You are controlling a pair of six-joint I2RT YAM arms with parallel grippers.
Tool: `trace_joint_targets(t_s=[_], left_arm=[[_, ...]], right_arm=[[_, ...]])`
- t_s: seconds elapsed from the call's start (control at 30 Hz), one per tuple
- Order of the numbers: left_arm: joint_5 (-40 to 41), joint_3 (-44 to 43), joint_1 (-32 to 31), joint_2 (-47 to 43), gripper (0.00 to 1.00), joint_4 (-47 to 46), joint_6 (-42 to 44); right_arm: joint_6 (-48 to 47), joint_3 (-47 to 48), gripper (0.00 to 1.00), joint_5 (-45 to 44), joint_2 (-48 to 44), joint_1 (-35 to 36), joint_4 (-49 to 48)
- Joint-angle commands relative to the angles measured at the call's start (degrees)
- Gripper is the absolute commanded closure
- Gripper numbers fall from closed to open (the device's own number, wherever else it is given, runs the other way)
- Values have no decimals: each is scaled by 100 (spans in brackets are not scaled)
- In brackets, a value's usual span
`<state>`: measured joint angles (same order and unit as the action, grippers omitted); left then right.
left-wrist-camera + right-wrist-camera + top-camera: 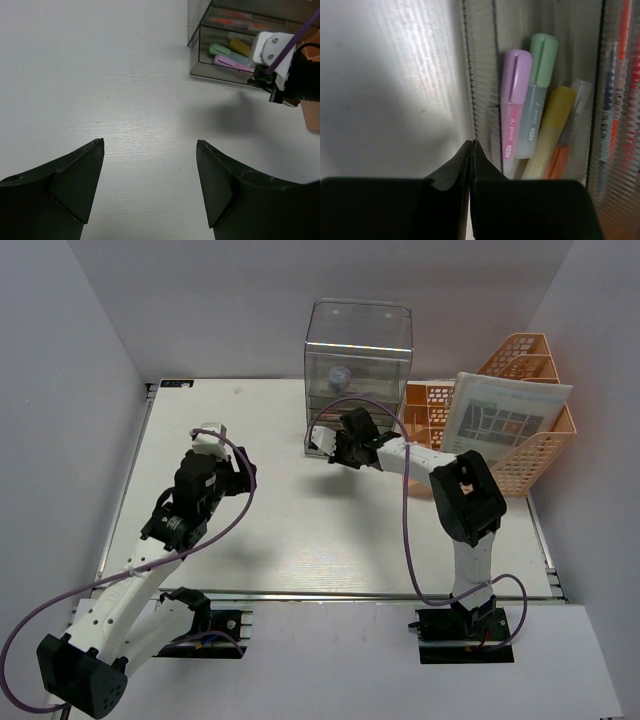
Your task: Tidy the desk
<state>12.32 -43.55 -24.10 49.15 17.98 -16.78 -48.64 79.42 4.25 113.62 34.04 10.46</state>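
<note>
The desk (300, 530) is a white tabletop with a metal rail along its front edge. My left gripper (228, 455) hangs over its left half, open and empty, with bare desk between the fingertips in the left wrist view (150, 142). A clear drawer box (357, 350) stands at the back centre, its bottom drawer (220, 55) pulled out. The drawer holds purple, green, yellow and orange highlighters (535, 100). My right gripper (330, 452) is at the drawer's front left corner, shut with nothing between its fingers; its tips (471, 142) lie against the drawer's ribbed wall.
An orange mesh tray rack (520, 440) stands at the back right with a printed sheet (505, 415) leaning in it. A small bluish object (340, 377) sits inside the clear box. Red and orange pens (620, 75) lie in a neighbouring compartment. Grey walls enclose the desk.
</note>
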Motion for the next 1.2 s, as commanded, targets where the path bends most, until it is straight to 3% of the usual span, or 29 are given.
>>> trace_joint_targets(t_s=[0.0, 0.27, 1.17], left_arm=[[245, -4, 10, -133, 16, 48, 87], [280, -4, 10, -80, 16, 65, 60], [456, 57, 10, -1, 15, 39, 69]], right_arm=[[-145, 364, 99, -820, 239, -12, -369], [-471, 320, 99, -1576, 503, -82, -975], [-1183, 672, 98, -2113, 1206, -416, -2399]])
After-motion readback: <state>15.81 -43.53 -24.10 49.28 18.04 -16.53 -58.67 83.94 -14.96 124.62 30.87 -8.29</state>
